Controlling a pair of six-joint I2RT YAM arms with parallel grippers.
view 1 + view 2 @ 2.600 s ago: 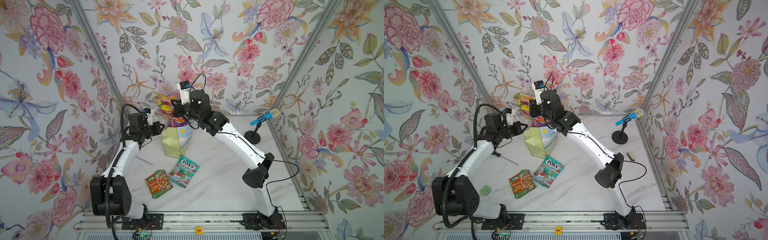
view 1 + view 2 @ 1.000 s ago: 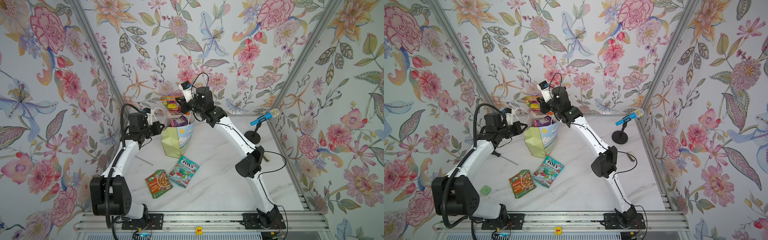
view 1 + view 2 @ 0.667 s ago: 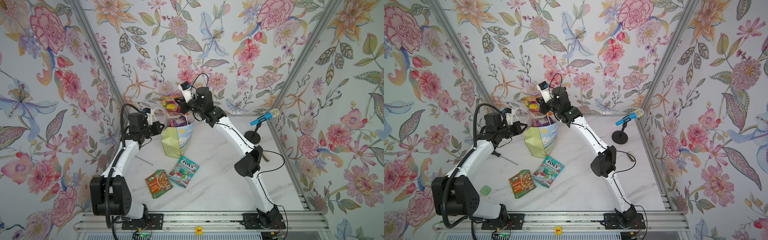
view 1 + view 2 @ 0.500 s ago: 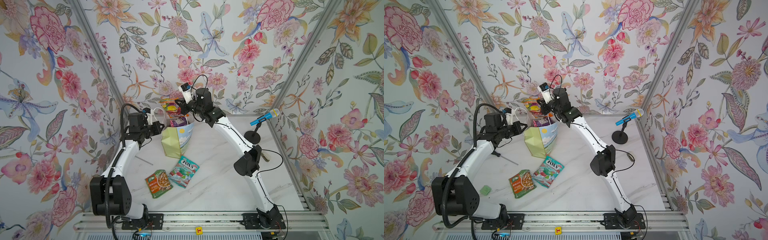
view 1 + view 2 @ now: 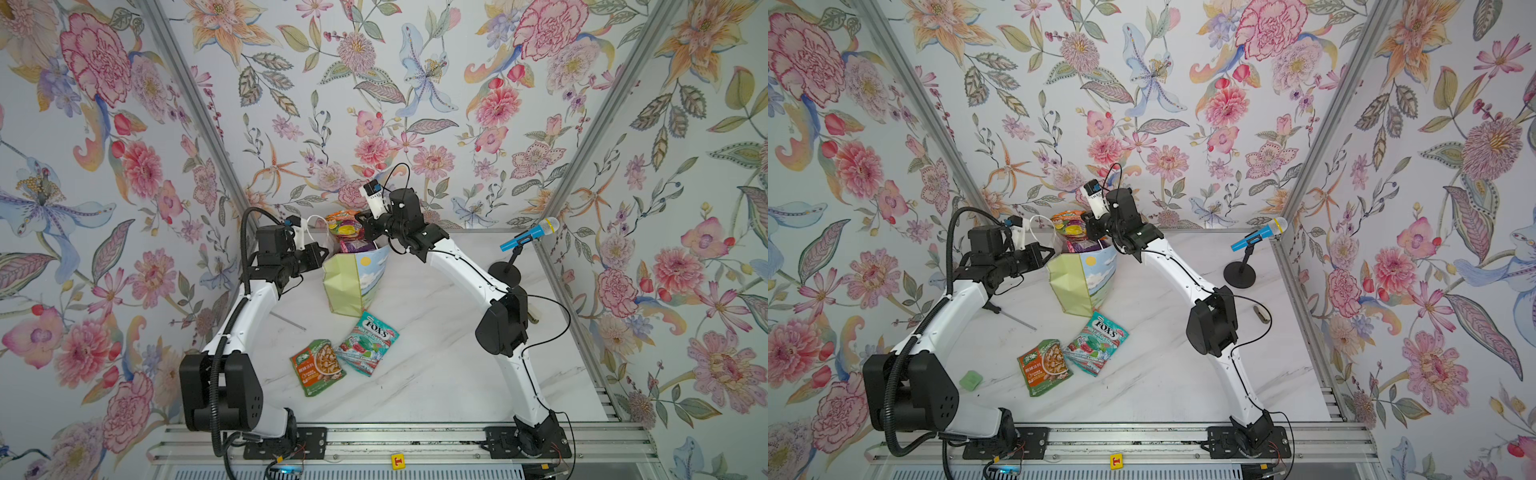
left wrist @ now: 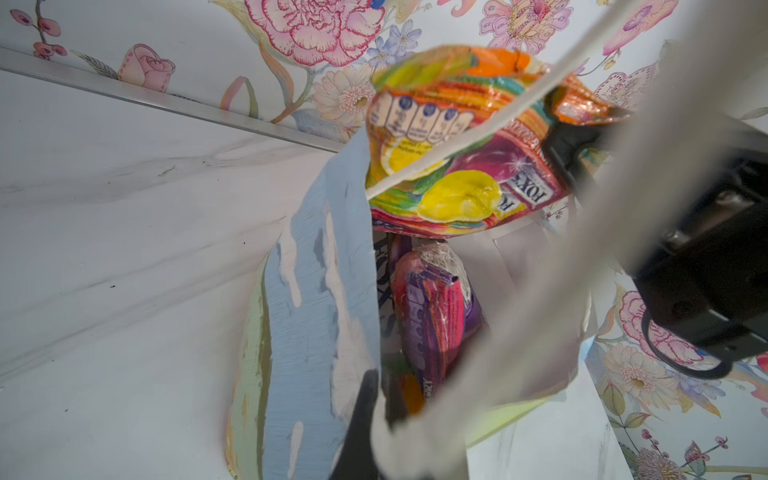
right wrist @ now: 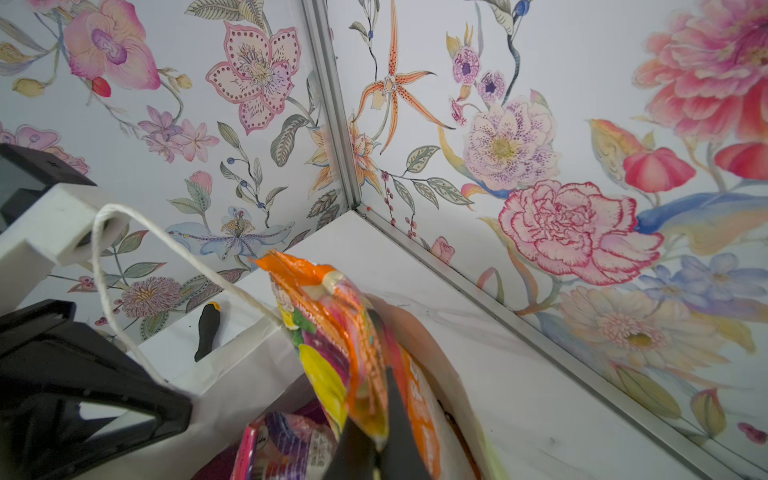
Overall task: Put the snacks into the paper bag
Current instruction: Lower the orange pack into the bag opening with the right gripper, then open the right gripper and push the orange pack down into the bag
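Note:
The paper bag (image 5: pixel 353 286) (image 5: pixel 1077 286) stands upright at the back of the table, its mouth open. My left gripper (image 5: pixel 323 254) (image 5: pixel 1049 252) (image 6: pixel 386 419) is shut on the bag's rim by the white rope handle (image 7: pixel 104 266). Over the mouth my right gripper (image 5: pixel 368 226) (image 5: pixel 1094 226) (image 7: pixel 376 451) is shut on an orange FOX'S packet (image 5: pixel 345 222) (image 5: pixel 1070 222) (image 6: pixel 453 166) (image 7: pixel 332 332). A purple packet (image 6: pixel 432 316) (image 7: pixel 286 446) sticks up inside the bag. In both top views a teal FOX'S packet (image 5: pixel 368 343) (image 5: pixel 1098 343) and a green-orange nut pouch (image 5: pixel 318 365) (image 5: pixel 1044 365) lie flat in front of the bag.
A blue microphone on a black stand (image 5: pixel 528 237) (image 5: pixel 1258 237) is at the back right. A screwdriver (image 5: pixel 291 322) (image 5: pixel 1013 316) lies left of the bag. A small green piece (image 5: pixel 971 380) lies near the left arm's base. The back wall is close behind the bag.
My right gripper has carried the orange packet back and well lower, over the bag's mouth. The left arm and the packets on the table have not moved.

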